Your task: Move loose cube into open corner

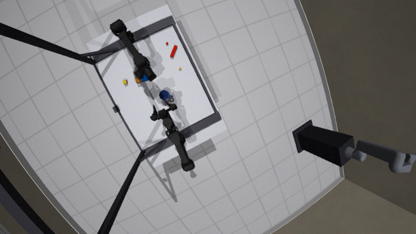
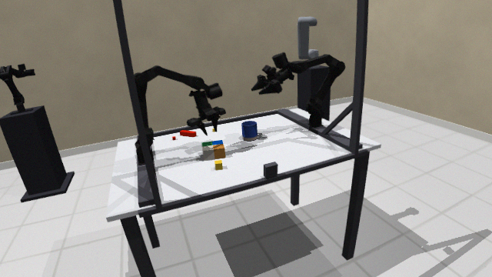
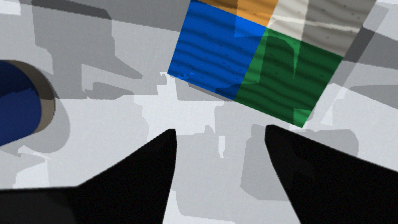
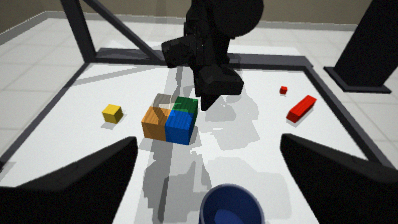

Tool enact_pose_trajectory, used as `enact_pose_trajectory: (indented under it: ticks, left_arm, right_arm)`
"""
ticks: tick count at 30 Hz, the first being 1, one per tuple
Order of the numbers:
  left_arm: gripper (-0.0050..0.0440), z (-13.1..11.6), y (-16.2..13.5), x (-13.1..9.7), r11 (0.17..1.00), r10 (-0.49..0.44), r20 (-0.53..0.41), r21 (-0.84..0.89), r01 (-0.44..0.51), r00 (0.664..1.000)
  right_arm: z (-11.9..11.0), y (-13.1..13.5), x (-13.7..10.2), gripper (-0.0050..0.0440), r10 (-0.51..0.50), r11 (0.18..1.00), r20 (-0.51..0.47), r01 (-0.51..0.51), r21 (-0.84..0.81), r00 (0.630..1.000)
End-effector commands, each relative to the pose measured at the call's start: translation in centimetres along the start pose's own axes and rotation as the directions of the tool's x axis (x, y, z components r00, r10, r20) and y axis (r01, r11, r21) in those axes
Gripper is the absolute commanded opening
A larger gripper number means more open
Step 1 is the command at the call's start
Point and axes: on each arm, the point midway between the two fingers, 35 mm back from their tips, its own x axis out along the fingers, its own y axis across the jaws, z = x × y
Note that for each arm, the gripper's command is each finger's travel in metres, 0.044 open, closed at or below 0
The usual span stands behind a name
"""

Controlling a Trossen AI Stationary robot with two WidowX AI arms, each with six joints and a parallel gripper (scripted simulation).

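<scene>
The left gripper (image 2: 211,132) (image 3: 220,134), partly open and holding nothing, hovered beside the green cube (image 2: 207,144) (image 3: 287,77) (image 4: 185,105).

A blue mug (image 1: 164,95) (image 2: 249,130) (image 3: 19,105) (image 4: 231,205), a red block (image 1: 173,51) (image 2: 187,133) (image 4: 301,108) and a small yellow cube (image 1: 125,82) (image 2: 218,165) (image 4: 112,113) stand apart on the white tabletop (image 1: 195,97) (image 2: 238,165) (image 3: 200,150) (image 4: 65,145).

"What's your count on the worktop (image 1: 192,94) (image 2: 246,169) (image 3: 200,115) (image 4: 85,145)?"

"From overhead, I make it four large cubes (image 1: 142,78) (image 2: 218,149) (image 3: 262,47) (image 4: 175,121) at ten o'clock from one blue mug (image 1: 164,95) (image 2: 249,130) (image 3: 17,105) (image 4: 231,205)."

"Smaller bits?"

"I see one yellow cube (image 1: 125,82) (image 2: 218,165) (image 4: 112,114), one tinier yellow piece (image 1: 180,69) (image 2: 214,130), one tiny red cube (image 1: 167,43) (image 2: 174,138) (image 4: 283,90) and one red bar (image 1: 173,51) (image 2: 187,133) (image 4: 301,109)."
</scene>
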Motion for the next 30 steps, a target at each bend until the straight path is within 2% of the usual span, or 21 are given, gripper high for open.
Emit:
enact_pose_trajectory:
  ticks: [1, 8, 30]
  left_arm:
    - [0.024, 1.9, -1.2, -2.0, 0.99, 0.038, 0.062, -0.141, -0.029, 0.997]
    - [0.024, 4.6, -3.9, -4.0, 0.919, 0.038, 0.176, -0.392, 0.035, 0.984]
    - [0.024, 4.6, -3.7, -4.0, 0.915, 0.039, 0.177, -0.401, 0.036, 0.984]
  right_arm:
    - [2.9, 0.4, -0.3, 0.04, 0.025, 1.0, 0.071, -0.024, -0.019, 0.997]
    - [4.8, 1.1, -0.3, 0.04, 0.057, 0.998, 0.099, -0.053, -0.037, 0.993]
    - [5.3, 1.0, -0.5, 0.04, 0.055, 0.998, 0.106, -0.051, -0.037, 0.993]
